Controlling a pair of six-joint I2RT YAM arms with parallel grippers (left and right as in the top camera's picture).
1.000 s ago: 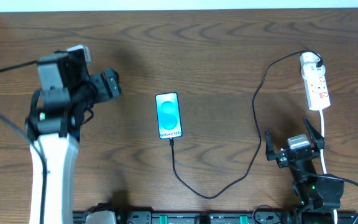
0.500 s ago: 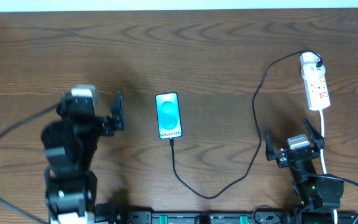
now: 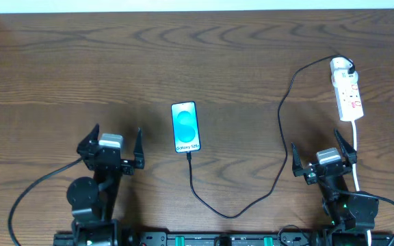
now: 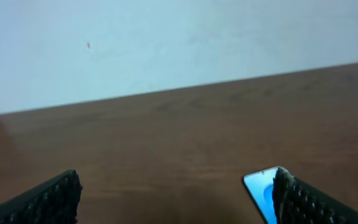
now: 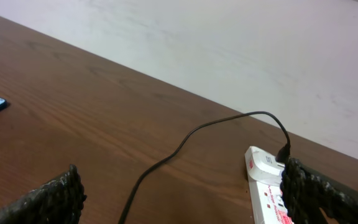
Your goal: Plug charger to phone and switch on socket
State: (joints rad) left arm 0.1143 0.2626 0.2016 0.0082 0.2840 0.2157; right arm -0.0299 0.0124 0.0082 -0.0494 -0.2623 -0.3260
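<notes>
The phone (image 3: 185,127) lies screen up at mid-table, its screen lit blue and white. The charger cable (image 3: 282,116) runs from a black plug in the far end of the socket strip (image 3: 346,96), loops toward the front edge, and its tip (image 3: 189,156) meets the phone's near edge. My left gripper (image 3: 115,139) is open and empty, left of and nearer than the phone. My right gripper (image 3: 318,147) is open and empty, near the strip's white cord. In the left wrist view the phone (image 4: 263,186) shows beside my right finger (image 4: 309,202). The right wrist view shows the strip (image 5: 266,186) and the cable (image 5: 185,143).
The strip's white cord (image 3: 356,147) runs toward the front edge past my right gripper. The table's far edge meets a pale wall (image 4: 179,43). A black rail (image 3: 197,239) with both arm bases lines the front edge.
My left arm has swung from the far left down to the front edge and is still moving, left of the phone. The right arm, the phone and the cable have not moved.
</notes>
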